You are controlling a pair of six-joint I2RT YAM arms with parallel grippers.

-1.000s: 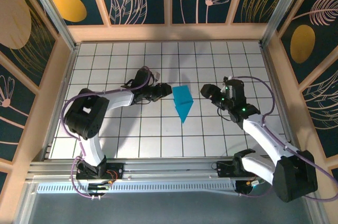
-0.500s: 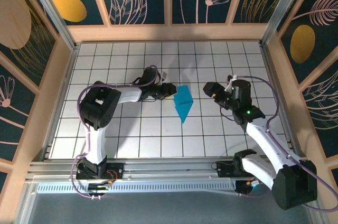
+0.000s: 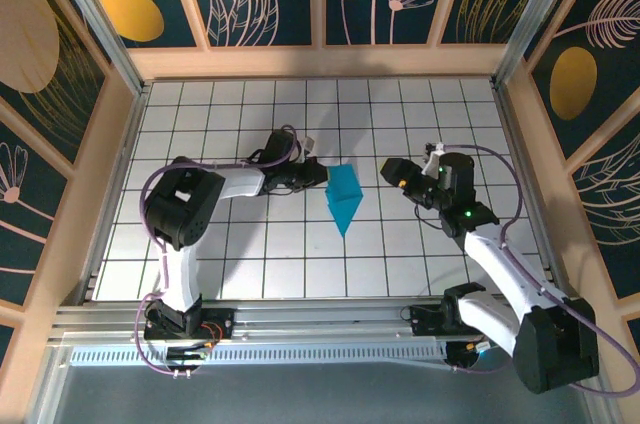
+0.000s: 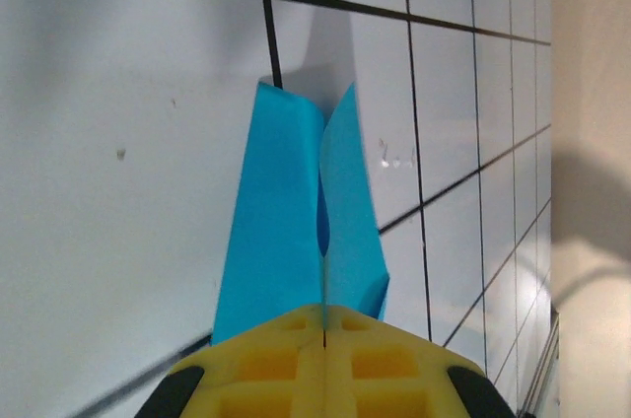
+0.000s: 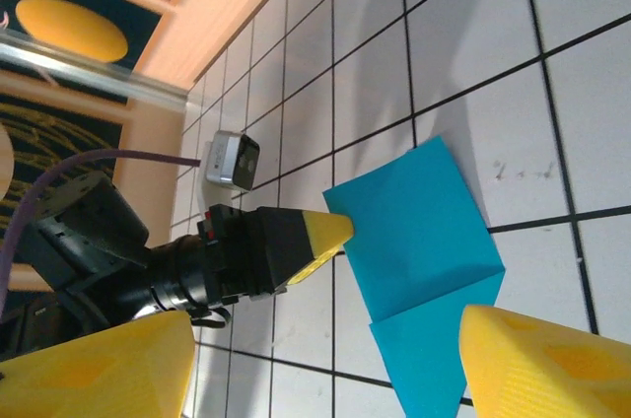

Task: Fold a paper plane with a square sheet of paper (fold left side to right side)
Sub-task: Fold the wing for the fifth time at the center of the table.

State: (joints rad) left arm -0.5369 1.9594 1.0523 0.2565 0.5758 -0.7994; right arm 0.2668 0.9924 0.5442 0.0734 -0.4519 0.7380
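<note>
The square sheet of paper (image 3: 344, 198) is a creased cyan shape mid-table, its point toward the near edge. My left gripper (image 3: 322, 175) is at the paper's left upper edge. In the left wrist view that gripper (image 4: 324, 311) has its yellow fingers (image 4: 266, 364) pressed together on the paper (image 4: 281, 231), which stands up in two flaps ahead of them. My right gripper (image 3: 390, 176) hovers just right of the paper, open. In the right wrist view its fingers (image 5: 537, 364) stand wide apart over the paper (image 5: 424, 231), and the left gripper (image 5: 333, 232) pinches the paper's corner.
White tiled floor (image 3: 250, 254) with black grid lines, fenced by wooden walls (image 3: 320, 61). The left arm's camera block (image 5: 233, 159) sits just behind its fingers. Open tiles lie in front of and behind the paper.
My left gripper has closed on the paper's left edge after reaching it. The paper's edge has lifted slightly. The right gripper has stayed open and barely shifted.
</note>
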